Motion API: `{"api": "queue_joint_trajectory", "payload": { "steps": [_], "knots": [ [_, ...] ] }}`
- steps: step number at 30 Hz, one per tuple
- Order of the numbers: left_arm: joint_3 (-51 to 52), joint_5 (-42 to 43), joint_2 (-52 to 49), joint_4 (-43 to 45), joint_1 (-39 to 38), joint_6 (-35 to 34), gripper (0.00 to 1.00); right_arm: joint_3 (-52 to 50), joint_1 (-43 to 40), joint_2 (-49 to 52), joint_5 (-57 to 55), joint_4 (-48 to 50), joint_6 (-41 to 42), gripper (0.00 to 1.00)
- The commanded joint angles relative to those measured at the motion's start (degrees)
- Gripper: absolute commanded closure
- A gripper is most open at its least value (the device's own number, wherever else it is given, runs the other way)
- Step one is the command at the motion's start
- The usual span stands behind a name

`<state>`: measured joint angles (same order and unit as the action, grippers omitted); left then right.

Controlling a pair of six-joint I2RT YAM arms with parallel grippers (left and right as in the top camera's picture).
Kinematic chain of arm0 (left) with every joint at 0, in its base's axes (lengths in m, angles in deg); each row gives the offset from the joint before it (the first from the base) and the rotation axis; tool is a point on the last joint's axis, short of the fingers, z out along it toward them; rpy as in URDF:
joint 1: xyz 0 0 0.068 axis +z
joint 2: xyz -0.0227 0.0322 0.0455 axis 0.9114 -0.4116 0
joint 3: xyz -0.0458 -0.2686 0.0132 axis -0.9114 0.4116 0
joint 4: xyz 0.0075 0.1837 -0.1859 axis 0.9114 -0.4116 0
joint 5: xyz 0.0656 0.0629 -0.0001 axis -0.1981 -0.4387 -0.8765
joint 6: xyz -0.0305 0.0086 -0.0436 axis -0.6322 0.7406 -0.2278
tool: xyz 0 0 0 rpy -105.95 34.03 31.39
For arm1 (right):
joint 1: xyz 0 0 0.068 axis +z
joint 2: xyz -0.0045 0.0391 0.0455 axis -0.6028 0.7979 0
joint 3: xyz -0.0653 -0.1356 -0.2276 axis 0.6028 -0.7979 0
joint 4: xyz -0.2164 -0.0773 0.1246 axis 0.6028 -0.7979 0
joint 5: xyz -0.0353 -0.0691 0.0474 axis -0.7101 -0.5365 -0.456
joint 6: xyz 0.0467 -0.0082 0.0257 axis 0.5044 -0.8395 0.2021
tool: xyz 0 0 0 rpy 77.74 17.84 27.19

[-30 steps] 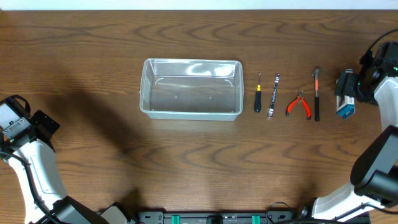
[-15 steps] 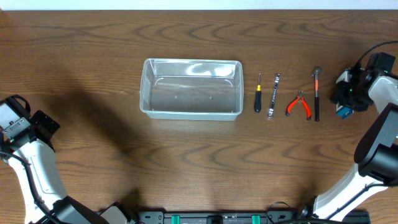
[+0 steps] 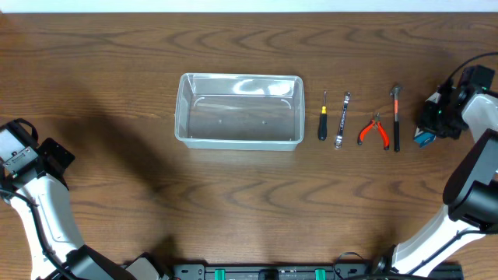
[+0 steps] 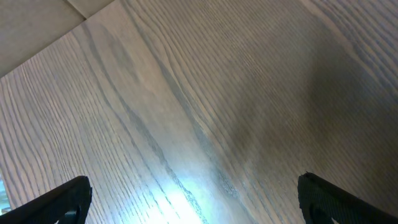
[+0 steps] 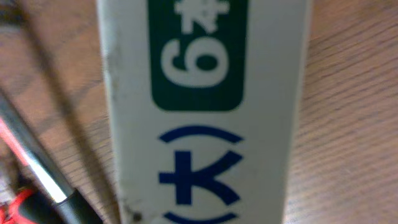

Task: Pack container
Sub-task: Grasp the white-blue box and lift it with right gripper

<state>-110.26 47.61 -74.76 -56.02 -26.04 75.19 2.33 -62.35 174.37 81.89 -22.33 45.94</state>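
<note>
The clear plastic container stands empty at the table's middle. Right of it, side by side, lie a screwdriver, a wrench, red-handled pliers and a hammer. At the far right my right gripper is down on a small blue-and-white box, closed round it. That box fills the right wrist view and hides the fingers. My left gripper hangs open over bare wood, with nothing between its fingertips.
The left arm sits at the table's left edge, far from the tools. Just left of the box in the right wrist view are the hammer's handle and a red pliers grip.
The right gripper has come down onto the blue-and-white box and closed on it; more of the box is now hidden beneath it. The left arm has not moved.
</note>
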Motion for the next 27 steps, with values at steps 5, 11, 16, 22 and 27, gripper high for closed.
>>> {"api": "queue_joint_trajectory", "payload": {
  "steps": [5, 11, 16, 22, 27],
  "knots": [
    [-1.7, -0.9, -0.3, 0.0, 0.2, 0.7, 0.02, 7.6, 2.3, -14.1, 0.5, -2.0, 0.5, 0.89],
    [-1.7, -0.9, -0.3, 0.0, 0.2, 0.7, 0.02, 10.3, 13.1, -25.3, 4.7, -4.2, 0.4, 0.96],
    [-1.7, -0.9, -0.3, 0.0, 0.2, 0.7, 0.02, 10.2, 29.2, -28.1, 5.9, -3.8, 5.5, 0.98],
    [-1.7, -0.9, -0.3, 0.0, 0.2, 0.7, 0.02, 9.7, 40.9, -23.7, 5.5, -1.7, 16.2, 0.99],
    [-1.7, -0.9, -0.3, 0.0, 0.2, 0.7, 0.02, 9.7, 48.2, -17.6, 5.5, -0.2, 19.8, 0.99]
  ]
}}
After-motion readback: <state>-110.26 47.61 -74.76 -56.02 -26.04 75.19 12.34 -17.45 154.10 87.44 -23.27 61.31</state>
